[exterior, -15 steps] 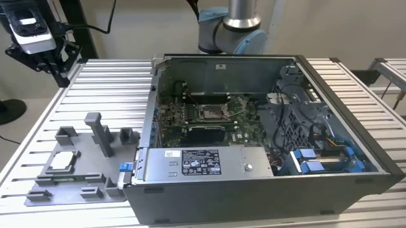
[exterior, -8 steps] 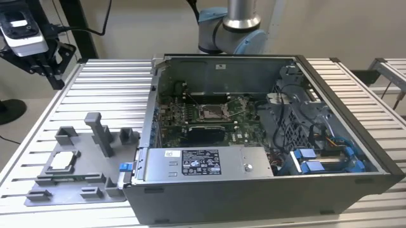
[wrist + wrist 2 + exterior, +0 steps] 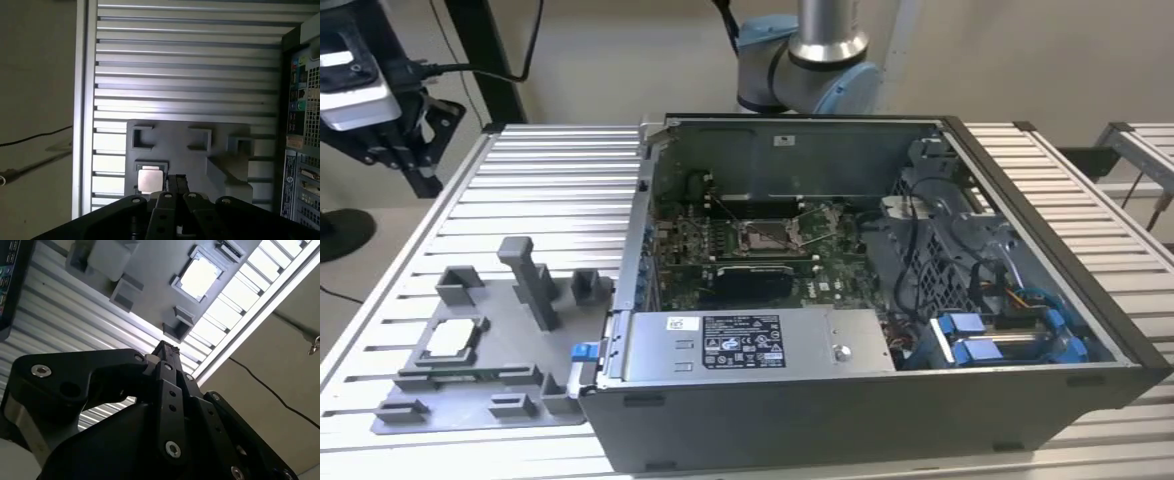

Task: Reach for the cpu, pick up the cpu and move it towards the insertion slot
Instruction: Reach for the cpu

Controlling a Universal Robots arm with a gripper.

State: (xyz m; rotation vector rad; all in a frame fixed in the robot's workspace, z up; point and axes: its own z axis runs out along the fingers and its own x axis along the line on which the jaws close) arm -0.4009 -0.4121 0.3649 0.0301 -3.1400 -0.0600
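Cpu (image 3: 450, 340), a thin flat square with a pale, silvery top, lies flat in a square recess of a matte grey plastic fixture (image 3: 494, 395), ungrasped. It shows in both wrist views (image 3: 200, 276) (image 3: 151, 181), bright against the duller grey around it. The fixture is a flat plate with raised brackets, low blocks and one taller post, and it rests on the counter (image 3: 547, 180) at the exterior view's left, just beside the computer case (image 3: 854, 420). The pincer (image 3: 166, 346) (image 3: 177, 178) is black, with bolted linkage arms. It hangs above the fixture with its two narrow fingers pressed together, holding nothing and clear of the cpu. The insertion slot (image 3: 765, 236) is a square silver metal frame with a dark centre, set in the green circuit board on the floor of the open case, well apart from the cpu. The case is dark grey sheet metal with a labelled silver box along its near side, blue plastic parts and bundled wires toward the exterior view's right. The counter is made of long ribbed aluminium slats that catch the light in bright bands. Beyond its edge lies a plain beige floor (image 3: 35, 75) with a thin dark cable (image 3: 35, 137) across it. The arm (image 3: 807, 60), grey and pale blue, rises behind the case.
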